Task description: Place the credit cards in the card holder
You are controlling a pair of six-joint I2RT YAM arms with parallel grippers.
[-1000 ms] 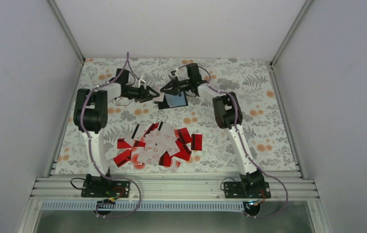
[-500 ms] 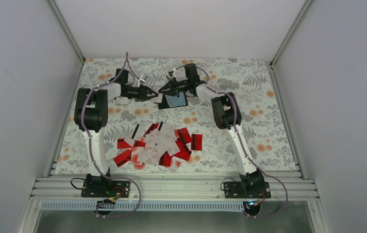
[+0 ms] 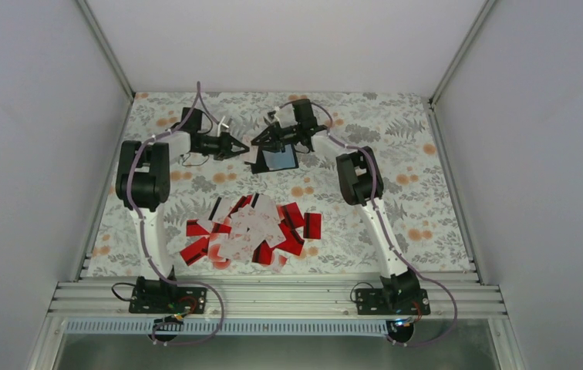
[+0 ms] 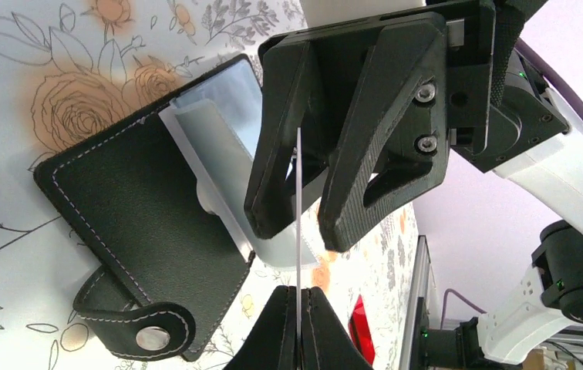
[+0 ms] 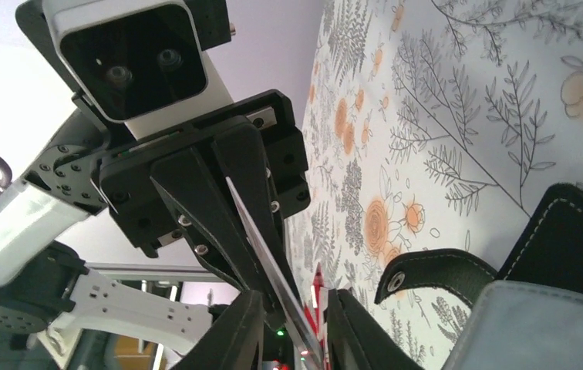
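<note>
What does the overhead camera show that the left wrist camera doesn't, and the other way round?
Only the overhead view shows the full heap of red and white cards lying loose, and both arms whole. Only the left wrist view shows a single card, edge-on, pinched in the left gripper, and a strap with a metal snap. Both show the open black wallet and the right gripper, its jaws apart around that card.

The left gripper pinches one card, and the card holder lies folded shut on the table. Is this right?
Not quite. The left gripper does pinch a card, but the card holder lies open, its pale inside showing, as the left wrist view shows.
</note>
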